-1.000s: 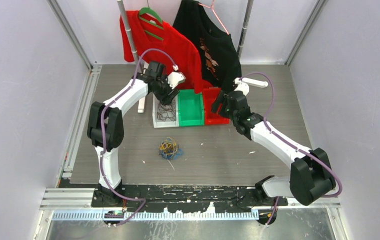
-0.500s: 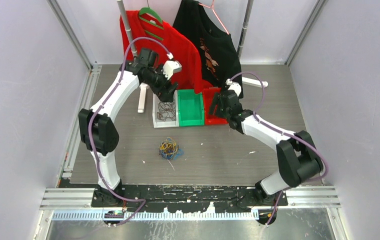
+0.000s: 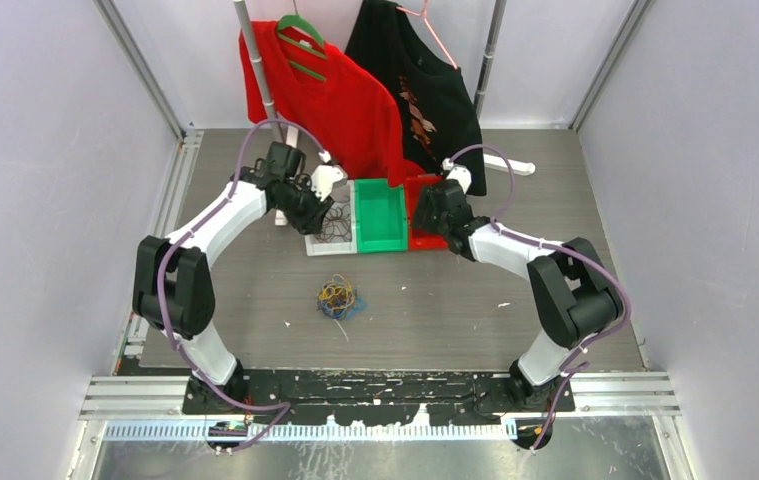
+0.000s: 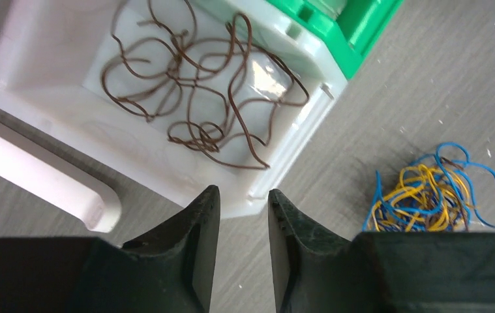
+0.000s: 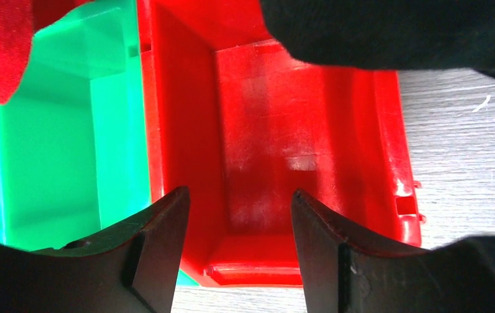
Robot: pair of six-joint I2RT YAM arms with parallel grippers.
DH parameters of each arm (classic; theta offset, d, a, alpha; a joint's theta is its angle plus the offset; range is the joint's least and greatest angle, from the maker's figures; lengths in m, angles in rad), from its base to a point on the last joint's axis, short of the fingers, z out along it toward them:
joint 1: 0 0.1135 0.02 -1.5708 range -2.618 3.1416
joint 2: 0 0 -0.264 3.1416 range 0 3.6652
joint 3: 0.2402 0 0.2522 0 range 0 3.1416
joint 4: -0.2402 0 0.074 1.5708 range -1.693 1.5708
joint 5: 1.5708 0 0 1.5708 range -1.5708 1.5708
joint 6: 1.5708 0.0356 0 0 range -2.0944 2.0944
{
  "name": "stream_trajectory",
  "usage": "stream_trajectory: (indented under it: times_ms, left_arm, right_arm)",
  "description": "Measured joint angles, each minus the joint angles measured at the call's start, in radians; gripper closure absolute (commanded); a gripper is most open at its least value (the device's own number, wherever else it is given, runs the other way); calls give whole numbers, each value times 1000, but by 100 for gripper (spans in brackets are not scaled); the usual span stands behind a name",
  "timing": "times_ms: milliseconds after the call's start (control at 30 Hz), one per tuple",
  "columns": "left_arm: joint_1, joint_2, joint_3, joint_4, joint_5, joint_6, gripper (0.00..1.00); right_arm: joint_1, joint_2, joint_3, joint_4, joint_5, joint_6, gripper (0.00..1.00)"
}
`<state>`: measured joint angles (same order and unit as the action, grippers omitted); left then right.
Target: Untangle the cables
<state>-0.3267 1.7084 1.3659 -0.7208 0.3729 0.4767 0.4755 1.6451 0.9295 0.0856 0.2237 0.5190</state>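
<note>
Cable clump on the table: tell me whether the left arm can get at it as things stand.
Probably yes. The cable clump lies uncovered on the table; the left hand hangs empty over the white bin corner, with only table between them.

left wrist: we lose the lower edge of the tangled clump of blue and yellow wire strands [image 4: 427,189] behind the left gripper [image 4: 242,195], 4 o'clock | white plastic tray [image 4: 42,52] cut off, 11 o'clock | right wrist: black cloth [image 5: 394,32] hides the far end of the red plastic bin [image 5: 277,130], 12 o'clock
</note>
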Motion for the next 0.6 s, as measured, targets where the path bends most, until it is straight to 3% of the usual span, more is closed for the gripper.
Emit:
stream_trajectory:
  times_ms: [600]
  left_arm:
    - [-23, 99, 19, 164, -55, -45, 73]
  right_arm:
    - [121, 12, -27, 40, 55, 52, 46]
